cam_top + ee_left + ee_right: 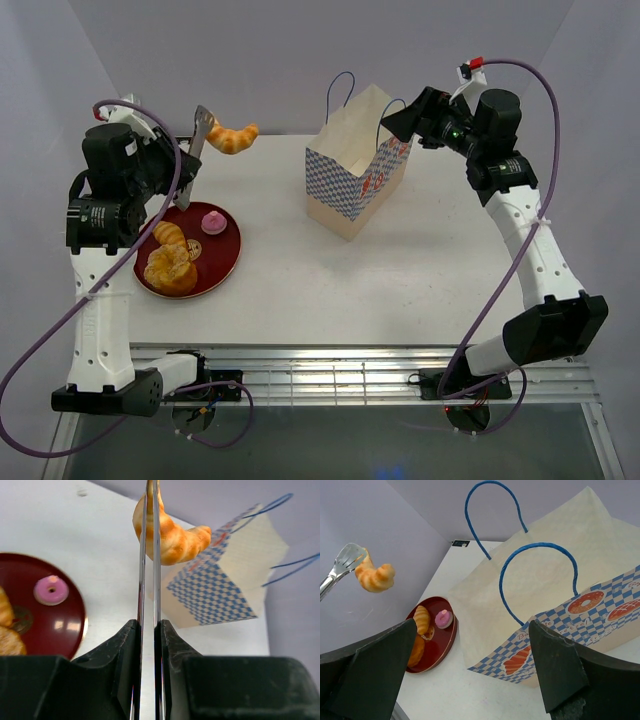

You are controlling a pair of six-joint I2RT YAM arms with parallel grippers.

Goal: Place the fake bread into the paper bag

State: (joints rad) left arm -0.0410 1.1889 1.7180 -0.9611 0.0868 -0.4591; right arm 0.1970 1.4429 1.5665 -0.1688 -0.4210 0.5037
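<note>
One croissant (176,539) in tongs (142,580), beyond left gripper (148,630)

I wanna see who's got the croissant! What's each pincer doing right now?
Left pincer: shut on the tongs, which pinch a croissant in the air.
Right pincer: open, holding nothing, by the paper bag.

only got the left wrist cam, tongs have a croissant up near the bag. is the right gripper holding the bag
Observer: No. The right gripper is open by the top of the bag, gripping nothing.
Operator: is the croissant over the bag yet
Observer: No. From above, the croissant in the tongs hangs left of the bag, with bare table showing between them.
Operator: whats on the plate, i only see part of it
Observer: The plate holds three pieces: a second croissant, a large bun and a pink cake.
</note>
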